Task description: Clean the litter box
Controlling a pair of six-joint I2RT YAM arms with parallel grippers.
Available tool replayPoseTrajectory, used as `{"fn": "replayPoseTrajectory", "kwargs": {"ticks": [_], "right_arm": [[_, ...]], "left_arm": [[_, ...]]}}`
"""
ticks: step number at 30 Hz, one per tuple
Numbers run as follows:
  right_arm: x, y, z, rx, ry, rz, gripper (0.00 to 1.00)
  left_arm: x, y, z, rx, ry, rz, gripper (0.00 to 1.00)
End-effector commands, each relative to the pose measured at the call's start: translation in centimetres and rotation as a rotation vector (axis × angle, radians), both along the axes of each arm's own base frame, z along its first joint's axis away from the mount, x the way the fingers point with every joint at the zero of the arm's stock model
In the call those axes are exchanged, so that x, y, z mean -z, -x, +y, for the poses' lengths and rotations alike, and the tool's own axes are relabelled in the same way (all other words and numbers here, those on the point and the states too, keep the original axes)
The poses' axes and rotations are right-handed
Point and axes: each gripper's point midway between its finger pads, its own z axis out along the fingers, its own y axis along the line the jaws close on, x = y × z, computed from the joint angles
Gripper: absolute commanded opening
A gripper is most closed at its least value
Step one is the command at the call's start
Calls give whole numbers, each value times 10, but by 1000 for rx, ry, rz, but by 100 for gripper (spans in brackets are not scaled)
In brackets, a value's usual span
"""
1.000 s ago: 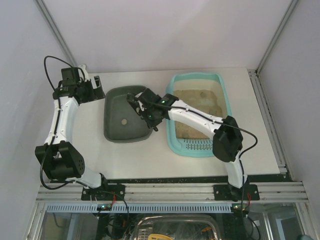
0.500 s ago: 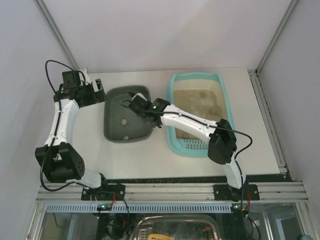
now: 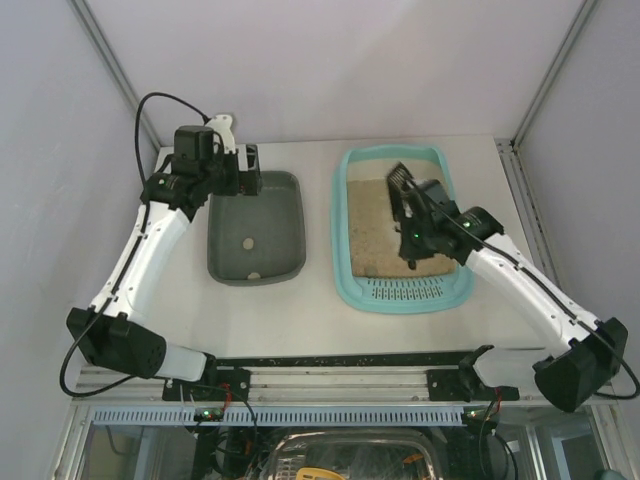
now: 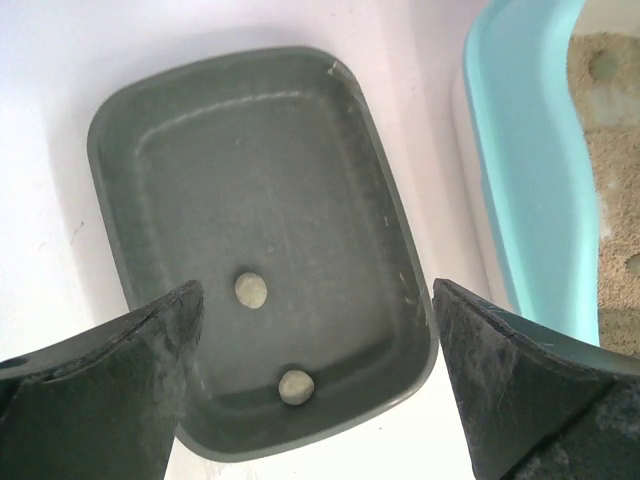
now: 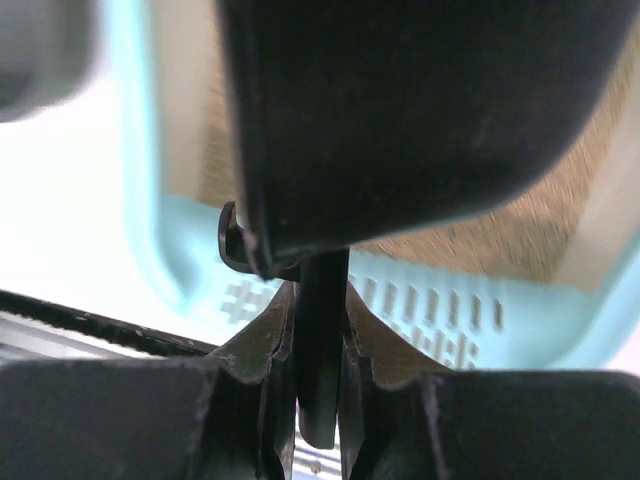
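my right gripper is shut tight on the thin black handle of the scoop. the wide end of the scoop sticks out past my fingers, toward the far wall.

the litter box sits on the right half of the table, right under that scoop. its long side runs from far to near, and the end with the slots is the near one. the scoop lies almost along that long side, over the far part of the sand. so i think the next move is just down and into the sand.

my right arm is the one over the box. it comes from the near right corner, with the elbow out to the right and the wrist tipped down.

my left gripper has its fingers wide apart and holds nothing. it hangs over the dark grey tray, just beside the box on the left. two small round lumps lie in that tray.
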Motion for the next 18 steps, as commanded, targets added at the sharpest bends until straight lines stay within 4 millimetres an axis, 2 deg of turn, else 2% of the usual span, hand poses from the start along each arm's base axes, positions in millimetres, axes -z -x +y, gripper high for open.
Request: {"fn": "replayPoseTrajectory", "kwargs": {"ticks": [1, 2, 7, 9, 12, 18], "right_arm": [[40, 6, -34, 152, -74, 124, 0], [45, 2, -41, 180, -47, 130, 0], [63, -14, -76, 335, 113, 194, 0], [61, -28, -83, 368, 150, 192, 0], [62, -50, -86, 404, 172, 209, 0], [81, -89, -72, 382, 154, 219, 0]], "left_arm": [[-24, -14, -5, -28, 64, -54, 100], [-18, -18, -10, -33, 83, -24, 100], [-14, -32, -27, -41, 103, -9, 100], [-14, -34, -32, -47, 129, 4, 100], [-11, -33, -29, -93, 145, 25, 100], [3, -21, -16, -184, 141, 79, 100]]}}
